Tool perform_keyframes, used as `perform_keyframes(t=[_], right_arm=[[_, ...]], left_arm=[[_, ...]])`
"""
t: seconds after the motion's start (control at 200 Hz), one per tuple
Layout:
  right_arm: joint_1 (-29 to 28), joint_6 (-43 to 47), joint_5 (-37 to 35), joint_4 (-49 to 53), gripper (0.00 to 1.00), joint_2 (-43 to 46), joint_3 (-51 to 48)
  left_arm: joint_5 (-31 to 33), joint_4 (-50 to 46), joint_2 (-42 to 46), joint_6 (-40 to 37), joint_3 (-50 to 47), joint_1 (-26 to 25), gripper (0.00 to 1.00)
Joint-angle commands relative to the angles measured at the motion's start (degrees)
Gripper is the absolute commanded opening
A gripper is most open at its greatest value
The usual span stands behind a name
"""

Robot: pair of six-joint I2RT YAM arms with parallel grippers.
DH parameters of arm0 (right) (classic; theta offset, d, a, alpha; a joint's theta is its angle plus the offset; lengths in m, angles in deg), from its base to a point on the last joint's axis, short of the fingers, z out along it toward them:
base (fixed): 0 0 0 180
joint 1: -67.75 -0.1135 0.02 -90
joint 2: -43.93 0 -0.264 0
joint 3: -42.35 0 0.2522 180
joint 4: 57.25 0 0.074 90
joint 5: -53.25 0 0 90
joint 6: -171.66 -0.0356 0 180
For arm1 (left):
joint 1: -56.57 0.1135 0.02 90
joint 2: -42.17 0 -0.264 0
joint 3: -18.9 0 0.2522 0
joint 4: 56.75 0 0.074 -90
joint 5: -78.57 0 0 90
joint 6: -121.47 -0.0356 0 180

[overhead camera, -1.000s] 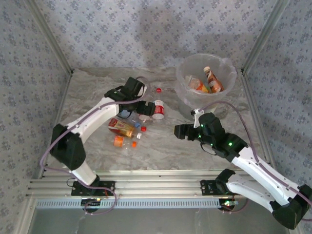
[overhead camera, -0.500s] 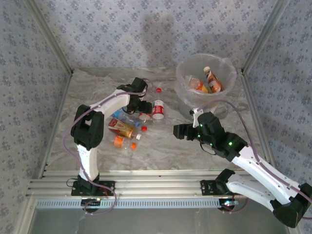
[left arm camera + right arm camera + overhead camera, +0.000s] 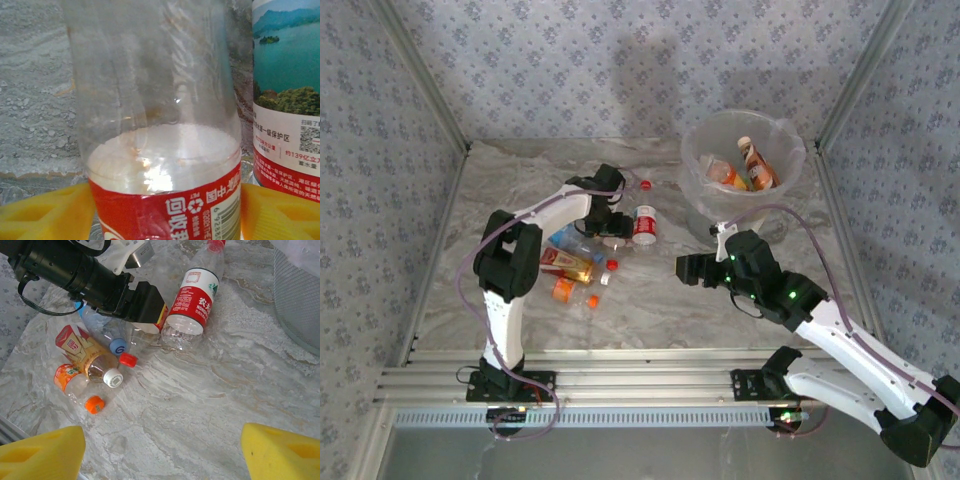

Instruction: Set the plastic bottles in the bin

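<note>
The left fingers (image 3: 45,210) have dropped among the bottles (image 3: 582,262) left of centre and narrowed onto a red-labelled bottle (image 3: 160,150), seemingly gripping it on the desk (image 3: 660,310), ready for the bin (image 3: 698,205) at upper right; the right fingers (image 3: 40,452) hang wide open, empty.

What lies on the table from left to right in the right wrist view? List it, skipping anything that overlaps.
Orange bottle cap → red bottle cap → red-and-white labelled bottle → bin.
</note>
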Motion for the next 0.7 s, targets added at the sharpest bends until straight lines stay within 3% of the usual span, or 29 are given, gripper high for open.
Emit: perform_keyframes(t=[0.0, 0.24, 0.49, 0.695], right_arm=[[-0.4, 0.5, -1.0, 1.1, 0.83, 0.7, 0.2], [-0.6, -0.3, -0.9, 0.6, 0.83, 1.2, 0.2], [-0.5, -6.8, -2.8, 0.4, 0.83, 1.2, 4.1], [1.6, -8.8, 3.7, 0.4, 0.85, -1.5, 10.5]], left_arm=[[-2.2, -0.6, -1.0, 0.7, 1.5, -0.1, 0.7], [-1.6, 0.3, 1.6, 1.0, 0.8, 0.4, 0.59], [-3.4, 5.3, 14.2, -2.0, -4.0, 0.6, 0.58], [-16.4, 11.0, 25.3, -5.3, -11.3, 0.5, 0.57]])
